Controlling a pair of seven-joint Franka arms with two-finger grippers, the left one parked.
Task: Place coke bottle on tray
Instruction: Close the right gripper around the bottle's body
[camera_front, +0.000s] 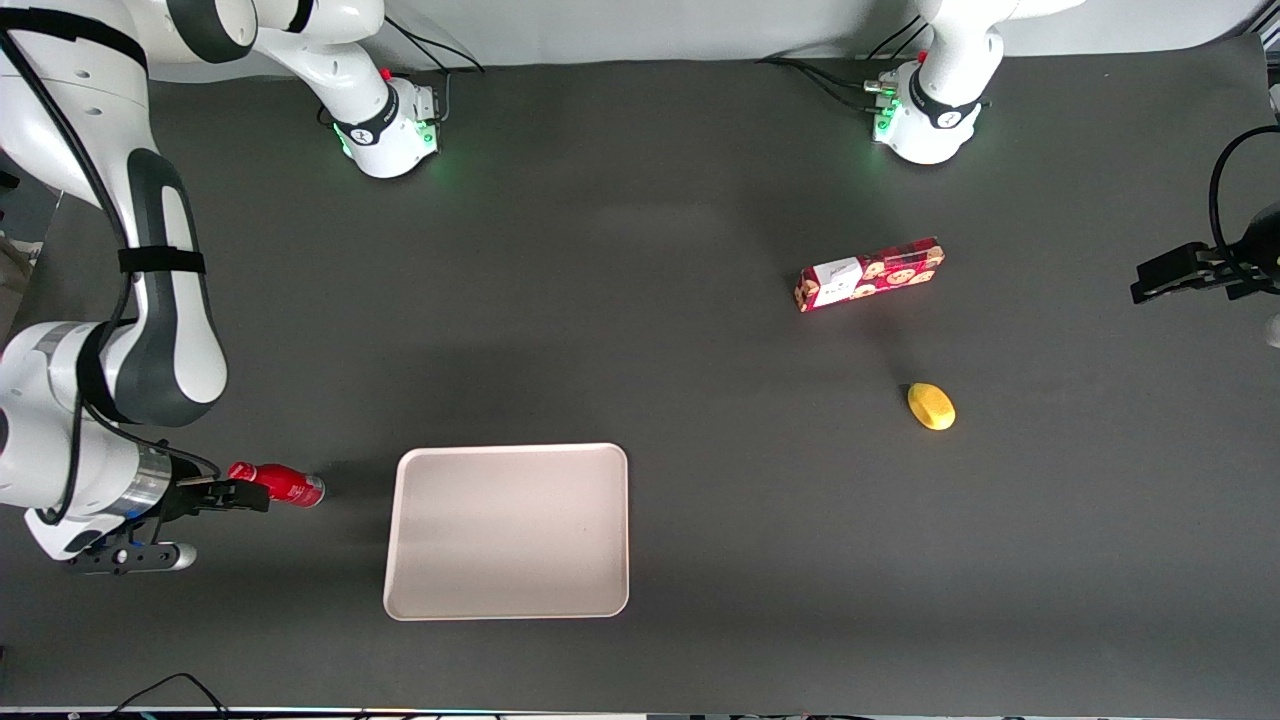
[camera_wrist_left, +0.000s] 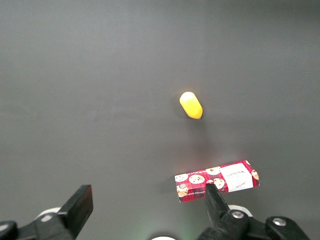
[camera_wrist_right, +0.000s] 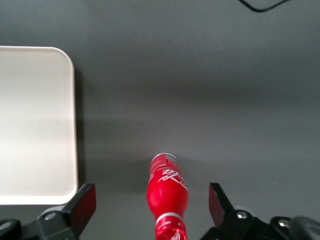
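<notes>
- The coke bottle (camera_front: 278, 483) is seen lying on its side on the tabletop (camera_front: 700, 520), in the lower left of the front view.
- Its long axis is laid level across that frame, base turned toward the tray (camera_front: 508, 531), cap toward the gripper (camera_front: 232, 496).
- The bottle is kept apart from the tray, bare tabletop between them.
- The jaws are spread wide, one on each side of the bottle's cap end, nothing gripped.

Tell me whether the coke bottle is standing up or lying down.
Lying down: the coke bottle rests lengthwise on the table, between the open end effector fingers.
</notes>
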